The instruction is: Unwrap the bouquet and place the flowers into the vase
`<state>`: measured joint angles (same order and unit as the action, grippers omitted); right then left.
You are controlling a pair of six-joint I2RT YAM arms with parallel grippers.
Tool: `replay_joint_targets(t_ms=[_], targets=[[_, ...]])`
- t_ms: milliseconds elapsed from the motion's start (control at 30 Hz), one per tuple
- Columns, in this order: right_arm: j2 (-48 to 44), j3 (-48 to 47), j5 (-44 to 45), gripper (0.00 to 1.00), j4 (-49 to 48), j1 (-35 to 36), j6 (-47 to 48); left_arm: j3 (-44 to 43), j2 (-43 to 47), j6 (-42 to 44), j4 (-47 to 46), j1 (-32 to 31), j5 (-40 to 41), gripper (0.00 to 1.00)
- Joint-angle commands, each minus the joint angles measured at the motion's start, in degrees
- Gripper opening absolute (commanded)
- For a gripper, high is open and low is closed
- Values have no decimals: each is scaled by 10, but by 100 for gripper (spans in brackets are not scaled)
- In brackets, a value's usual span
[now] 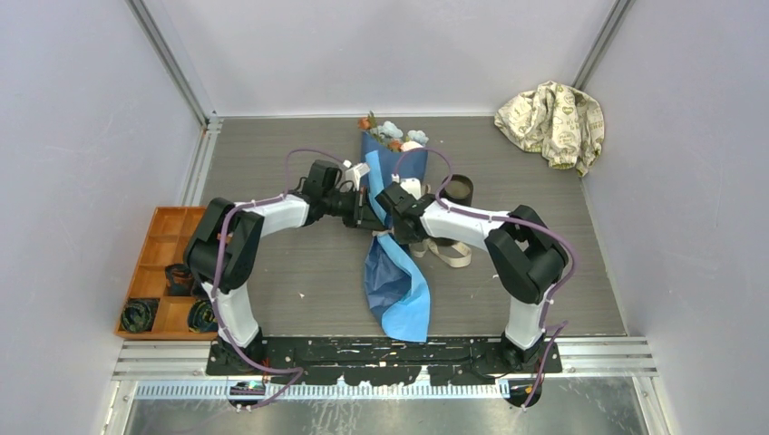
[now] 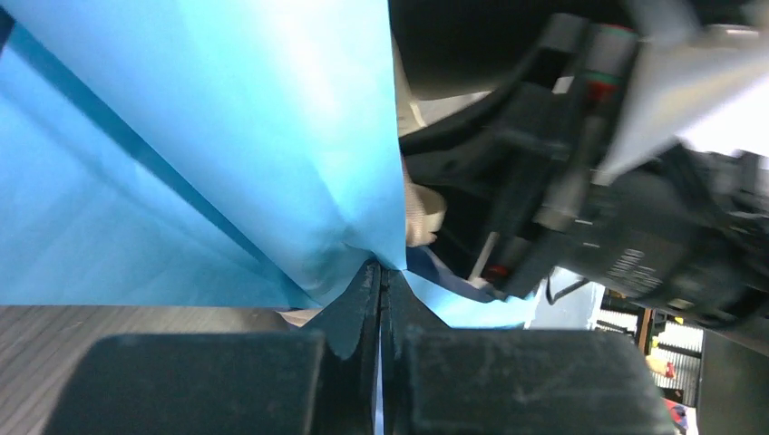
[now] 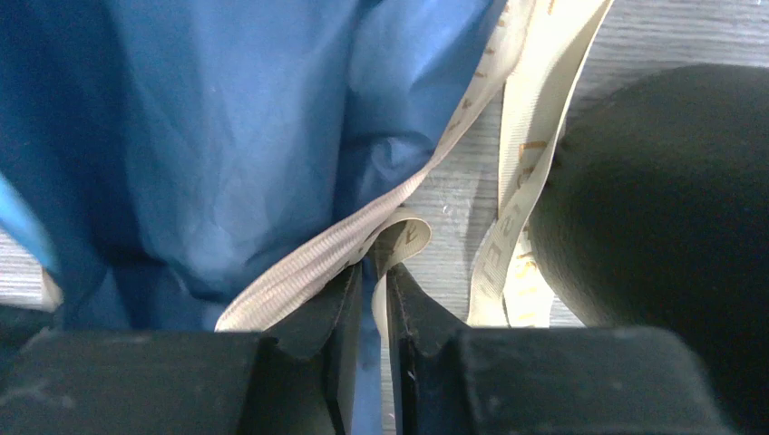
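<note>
Blue paper cone of bouquet lies lengthwise mid-desk, near end spread open. Flowers at far end, not yet out of wrap. Left hand pinched closed on light-blue paper edge. Right hand clamps beige ribbon, loops loose on desk. Vase upright just right of bouquet, no stems in it. Judgement: unwrapping underway; pulling flowers out and placing them in vase all left.

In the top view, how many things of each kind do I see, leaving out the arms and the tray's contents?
Bouquet: 1
Vase: 1
Cloth: 1
Tray: 1
Total: 4
</note>
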<state>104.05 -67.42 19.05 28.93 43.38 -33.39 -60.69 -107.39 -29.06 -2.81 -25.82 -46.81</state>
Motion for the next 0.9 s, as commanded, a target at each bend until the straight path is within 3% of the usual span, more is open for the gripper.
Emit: replay_joint_targets(t_ms=[0, 400, 533, 667, 867], targets=[[13, -42, 19, 22, -9, 0, -16, 10, 52, -19, -55, -4, -58, 0], [71, -123, 27, 23, 16, -35, -16, 32, 66, -56, -111, -3, -71, 0], [73, -126, 25, 23, 10, -36, -14, 14, 71, -12, -32, -3, -17, 0], [103, -158, 69, 23, 60, -49, -31, -6, 77, 27, 74, -3, 107, 5], [114, -177, 57, 24, 76, -68, -47, -12, 56, 1, 97, -3, 188, 17]])
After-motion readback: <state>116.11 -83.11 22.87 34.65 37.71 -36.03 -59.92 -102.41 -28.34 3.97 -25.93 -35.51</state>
